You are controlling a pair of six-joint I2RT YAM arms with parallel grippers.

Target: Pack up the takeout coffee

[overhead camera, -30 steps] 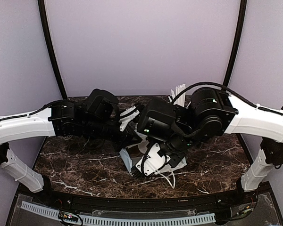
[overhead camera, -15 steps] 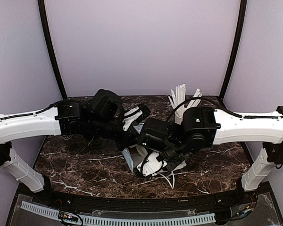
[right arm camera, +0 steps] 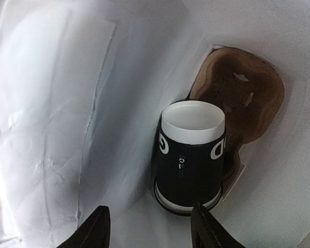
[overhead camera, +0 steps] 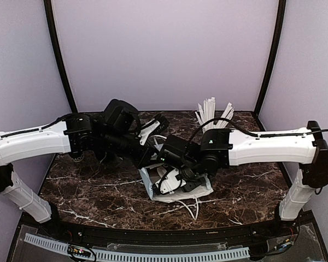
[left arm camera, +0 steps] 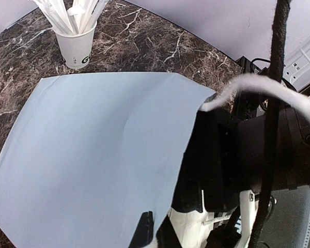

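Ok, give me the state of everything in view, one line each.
paper bag: open, edge pinched.
takeout coffee: lid on, inside the bag.
cardboard carrier: inside the bag, beside the coffee.
left gripper: shut on the bag's edge.
right gripper: open, inside the bag.
cup of sticks: upright.

Lab booth: lilac walls [overhead camera: 164, 54], marble table [overhead camera: 87, 191]

takeout coffee [right arm camera: 190, 165] in bag [right arm camera: 51, 113] beside carrier [right arm camera: 245, 93], stick cup [left arm camera: 76, 45] behind bag, bag mid-table [overhead camera: 93, 191]
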